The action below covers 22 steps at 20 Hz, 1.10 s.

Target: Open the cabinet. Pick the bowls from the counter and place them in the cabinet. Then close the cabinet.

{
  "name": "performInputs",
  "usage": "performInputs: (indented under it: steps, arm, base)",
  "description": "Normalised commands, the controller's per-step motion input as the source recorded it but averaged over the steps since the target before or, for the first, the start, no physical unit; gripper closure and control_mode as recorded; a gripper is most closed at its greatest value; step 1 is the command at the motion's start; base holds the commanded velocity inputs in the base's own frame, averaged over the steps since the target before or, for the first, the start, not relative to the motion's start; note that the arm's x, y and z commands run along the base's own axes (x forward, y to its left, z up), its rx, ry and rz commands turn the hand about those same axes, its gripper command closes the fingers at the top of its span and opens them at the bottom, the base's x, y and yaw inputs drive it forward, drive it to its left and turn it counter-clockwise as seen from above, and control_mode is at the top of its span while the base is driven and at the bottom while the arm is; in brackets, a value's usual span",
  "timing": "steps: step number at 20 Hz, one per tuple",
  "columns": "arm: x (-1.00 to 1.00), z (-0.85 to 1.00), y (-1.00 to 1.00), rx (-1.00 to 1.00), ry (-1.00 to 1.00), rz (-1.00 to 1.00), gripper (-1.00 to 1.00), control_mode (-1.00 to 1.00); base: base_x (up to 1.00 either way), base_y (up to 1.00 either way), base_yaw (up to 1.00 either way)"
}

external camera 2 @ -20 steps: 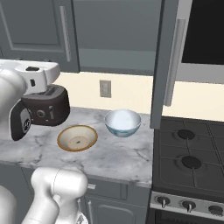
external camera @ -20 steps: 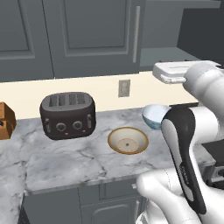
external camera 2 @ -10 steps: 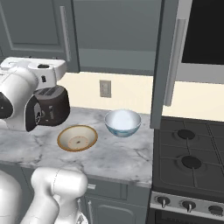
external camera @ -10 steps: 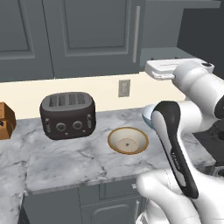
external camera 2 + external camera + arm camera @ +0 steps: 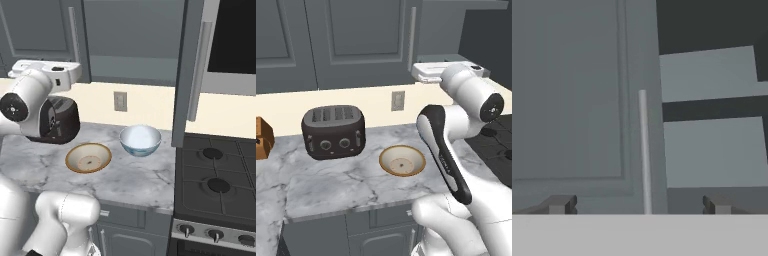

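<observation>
Gripper point(image 5: 637, 205): your fingers stand spread wide, empty, facing the closed left door's silver handle point(image 5: 644, 150).
Cabinet point(image 5: 356, 45): right door point(image 5: 192, 75) swung out, grey shelf point(image 5: 712, 75) exposed.
Bowls: cream bowl point(image 5: 402, 161) and white bowl point(image 5: 140, 140) sit on the counter point(image 5: 331, 180), near each other.
Toaster point(image 5: 333, 131): left of your cream bowl.

arm raised, elbow bent | gripper point(image 5: 637, 205) level | jaws apart, empty

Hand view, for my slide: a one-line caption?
Open jaws face the closed left cabinet door and its silver handle; grey shelf exposed beside it.
</observation>
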Motion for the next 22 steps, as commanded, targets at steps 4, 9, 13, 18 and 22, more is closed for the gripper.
performInputs:
  steps: [4, 9, 13, 18, 22]
  arm:
    - [0.45, 0.00, 0.00, 0.00, -0.01, 0.00, -1.00, -1.00]
    - [0.44, 0.00, 0.00, 0.00, 0.00, 0.00, -1.00, -1.00]
    - [0.48, 0.00, 0.00, 0.00, -0.02, 0.00, -1.00, -1.00]
    - [0.48, 0.00, 0.04, 0.00, -0.02, 0.00, -1.00, -1.00]
    - [0.51, 0.00, 0.15, 0.00, -0.02, 0.00, -1.00, -1.00]
  base:
    - [0.00, 0.00, 0.00]
    - [0.00, 0.00, 0.00]
    - [0.00, 0.00, 0.00]
    - [0.00, 0.00, 0.00]
    - [0.00, 0.00, 0.00]
